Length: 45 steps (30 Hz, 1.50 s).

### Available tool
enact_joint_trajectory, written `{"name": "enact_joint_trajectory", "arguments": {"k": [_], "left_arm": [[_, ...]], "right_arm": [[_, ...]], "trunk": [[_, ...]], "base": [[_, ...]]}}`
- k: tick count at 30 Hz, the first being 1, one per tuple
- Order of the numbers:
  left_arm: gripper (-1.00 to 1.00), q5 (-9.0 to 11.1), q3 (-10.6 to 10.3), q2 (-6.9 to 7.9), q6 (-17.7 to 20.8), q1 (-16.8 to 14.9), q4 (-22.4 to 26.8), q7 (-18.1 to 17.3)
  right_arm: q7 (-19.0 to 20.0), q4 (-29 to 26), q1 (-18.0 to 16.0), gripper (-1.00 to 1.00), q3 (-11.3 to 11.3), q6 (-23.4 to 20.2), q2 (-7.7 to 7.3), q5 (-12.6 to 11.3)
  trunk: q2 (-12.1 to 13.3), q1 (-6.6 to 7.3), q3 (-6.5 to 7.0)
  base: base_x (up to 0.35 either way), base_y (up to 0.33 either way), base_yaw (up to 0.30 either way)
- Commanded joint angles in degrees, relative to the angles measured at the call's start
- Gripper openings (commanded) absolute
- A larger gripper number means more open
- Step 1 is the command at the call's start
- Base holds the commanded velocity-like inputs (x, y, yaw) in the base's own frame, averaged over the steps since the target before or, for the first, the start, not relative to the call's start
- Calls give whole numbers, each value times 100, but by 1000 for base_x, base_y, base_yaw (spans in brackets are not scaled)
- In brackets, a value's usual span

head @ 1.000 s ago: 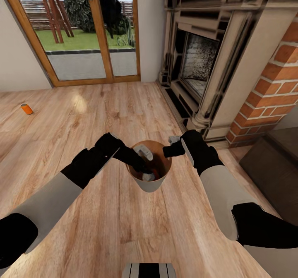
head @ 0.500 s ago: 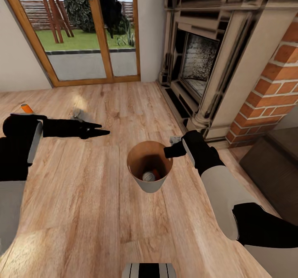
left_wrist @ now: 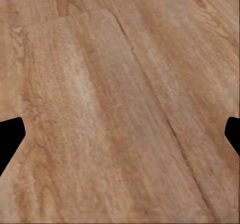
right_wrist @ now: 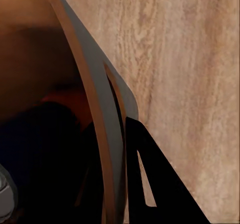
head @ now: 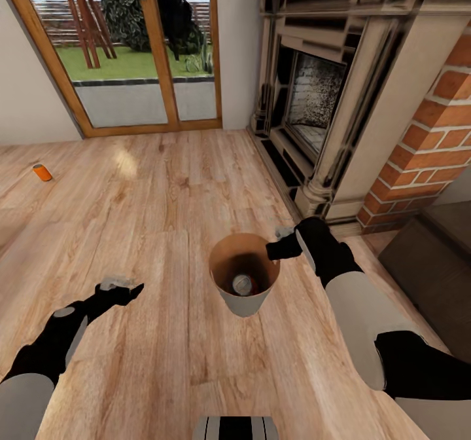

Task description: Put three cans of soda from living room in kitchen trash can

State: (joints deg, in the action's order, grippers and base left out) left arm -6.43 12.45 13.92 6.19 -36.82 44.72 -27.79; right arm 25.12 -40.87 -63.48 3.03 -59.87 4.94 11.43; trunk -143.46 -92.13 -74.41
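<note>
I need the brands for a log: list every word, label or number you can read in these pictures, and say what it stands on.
No text can be read.
can of soda inside the tash can: silver top and orange side show, no label legible.
orange can lying on the floor: too small to read.
fireplace, glass doors: no signs or lettering.

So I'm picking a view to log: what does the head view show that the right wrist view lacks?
Head view only: the orange soda can lying on the floor near the glass door, the fireplace and the left claw. Right wrist view only: a close look at the right claw's finger against the bin wall. Both: the trash can and wood floor.
</note>
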Motion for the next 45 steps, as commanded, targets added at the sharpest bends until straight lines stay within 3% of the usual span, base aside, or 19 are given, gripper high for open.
{"name": "enact_joint_trajectory", "arguments": {"k": [1,3,6,7,8,12,16,24,33,37,45], "left_arm": [[100,17,3,-14,-258,17,-224,44],[100,31,8,-40,-808,59,-636,114],[100,130,10,-68,-1151,197,-676,152],[100,213,11,-76,-1236,382,-552,164],[100,357,11,-90,-1307,767,-81,177],[100,494,6,-112,-1244,1269,545,184],[100,525,-6,-155,-1224,1467,748,186],[100,464,-19,-358,-1253,1567,782,218],[100,454,-13,-402,-1261,1572,766,317],[100,443,-23,-407,-1254,1572,761,547],[100,441,-24,-408,-1237,1572,731,634]], "right_arm": [[32,-85,40,-100,-11,-13,-16,-105],[20,-91,178,-100,-12,-13,-89,-102],[16,-94,423,-100,-13,-13,-226,-103],[11,-95,536,-100,-13,190,-302,-102],[6,-96,698,-100,-17,539,-475,-101],[13,-96,904,-100,-252,788,-629,-103],[17,-97,1031,-100,-434,1075,-665,-99],[51,-97,1098,-100,-520,1262,-692,-106],[56,-188,1109,-100,-518,1576,-684,-107],[55,-213,1110,-100,-512,1620,-669,-111],[57,-223,1110,-100,-524,1627,-683,-111]], "trunk": [[-1,2,2],[-1,2,2],[-1,2,2],[-1,2,2],[-1,2,2],[-1,2,2],[-1,2,2],[-1,2,2],[-1,2,2],[-1,2,2],[-1,2,2]], "base": [[0,0,0],[0,0,0],[0,0,0],[0,0,0],[0,0,0],[0,0,0],[0,0,0],[0,0,14],[56,6,210],[248,76,253],[297,99,256]]}}
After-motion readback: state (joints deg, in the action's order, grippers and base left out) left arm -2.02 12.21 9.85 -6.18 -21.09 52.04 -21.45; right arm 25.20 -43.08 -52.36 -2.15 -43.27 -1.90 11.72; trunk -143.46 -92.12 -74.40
